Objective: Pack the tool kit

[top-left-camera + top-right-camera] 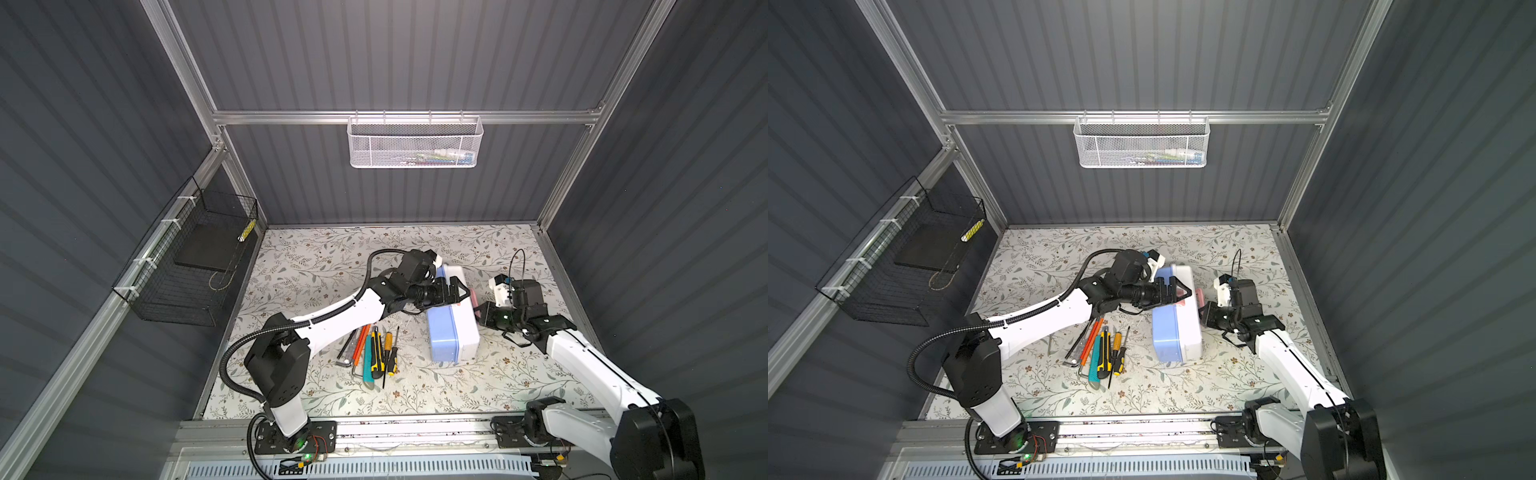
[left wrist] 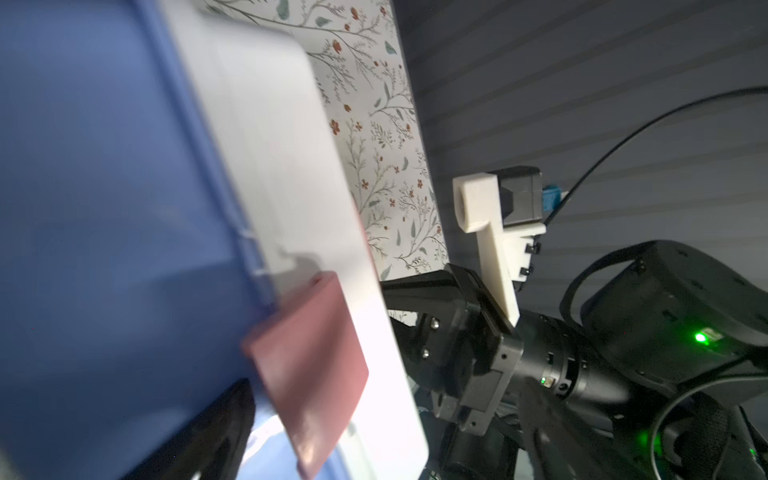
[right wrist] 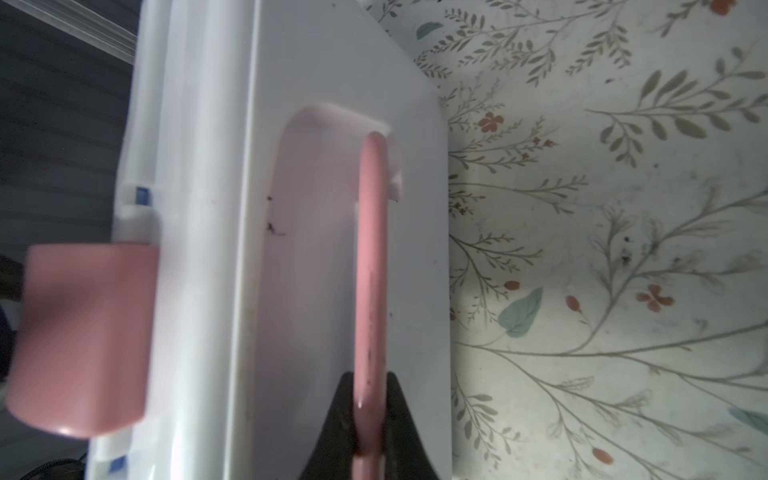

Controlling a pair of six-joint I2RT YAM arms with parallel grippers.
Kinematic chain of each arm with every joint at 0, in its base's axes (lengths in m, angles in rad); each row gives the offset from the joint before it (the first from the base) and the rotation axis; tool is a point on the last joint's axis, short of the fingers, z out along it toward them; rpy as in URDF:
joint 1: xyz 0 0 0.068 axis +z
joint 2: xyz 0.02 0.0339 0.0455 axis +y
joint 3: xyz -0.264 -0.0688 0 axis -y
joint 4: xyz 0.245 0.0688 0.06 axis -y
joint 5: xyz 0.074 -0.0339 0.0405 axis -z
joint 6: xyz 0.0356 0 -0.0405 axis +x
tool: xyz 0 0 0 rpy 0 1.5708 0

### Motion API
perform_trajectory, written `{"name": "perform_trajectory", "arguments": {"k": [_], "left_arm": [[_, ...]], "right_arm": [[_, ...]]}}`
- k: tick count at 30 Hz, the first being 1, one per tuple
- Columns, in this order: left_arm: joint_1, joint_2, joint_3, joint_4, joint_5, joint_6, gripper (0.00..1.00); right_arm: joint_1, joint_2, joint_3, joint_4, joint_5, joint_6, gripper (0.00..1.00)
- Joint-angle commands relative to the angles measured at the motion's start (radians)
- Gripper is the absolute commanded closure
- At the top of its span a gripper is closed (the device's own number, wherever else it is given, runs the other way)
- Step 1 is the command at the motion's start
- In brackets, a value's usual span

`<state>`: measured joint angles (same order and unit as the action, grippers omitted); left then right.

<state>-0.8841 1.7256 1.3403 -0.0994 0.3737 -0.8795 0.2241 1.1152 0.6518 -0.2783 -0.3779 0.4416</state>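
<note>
The tool kit box stands on its side on the floral table, light-blue base to the left, white lid to the right, pink latch on top. My right gripper is shut on the pink handle of the lid, at the box's right in both top views. My left gripper is open and straddles the box's upper edge at the latch. One dark finger lies beside the blue base. Loose hand tools lie in a bunch left of the box.
A white mesh basket hangs on the back rail with small items inside. A black wire basket is fixed to the left wall. Grey ribbed walls close in the table on three sides. The left arm reaches over the tools.
</note>
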Motion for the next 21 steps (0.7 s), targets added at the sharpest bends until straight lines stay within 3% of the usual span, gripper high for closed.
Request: {"name": "perform_trajectory", "arguments": {"k": [1, 7, 12, 16, 21], "left_arm": [[-0.019, 0.051, -0.058, 0.082, 0.122, -0.053, 0.01], [-0.020, 0.046, -0.058, 0.116, 0.136, -0.052, 0.01], [-0.016, 0.005, 0.063, -0.134, 0.009, 0.134, 0.01], [0.002, -0.055, 0.109, -0.238, -0.116, 0.216, 0.00], [0.056, -0.149, 0.043, -0.249, -0.116, 0.274, 0.01]], "right_arm": [[0.043, 0.042, 0.038, 0.007, 0.000, -0.036, 1.00], [0.057, 0.014, 0.039, 0.005, 0.070, -0.020, 1.00], [0.055, -0.056, 0.060, -0.025, 0.113, 0.000, 1.00], [0.049, -0.094, 0.090, -0.062, 0.134, 0.000, 1.00], [0.050, -0.118, 0.137, -0.105, 0.089, 0.016, 1.00]]}}
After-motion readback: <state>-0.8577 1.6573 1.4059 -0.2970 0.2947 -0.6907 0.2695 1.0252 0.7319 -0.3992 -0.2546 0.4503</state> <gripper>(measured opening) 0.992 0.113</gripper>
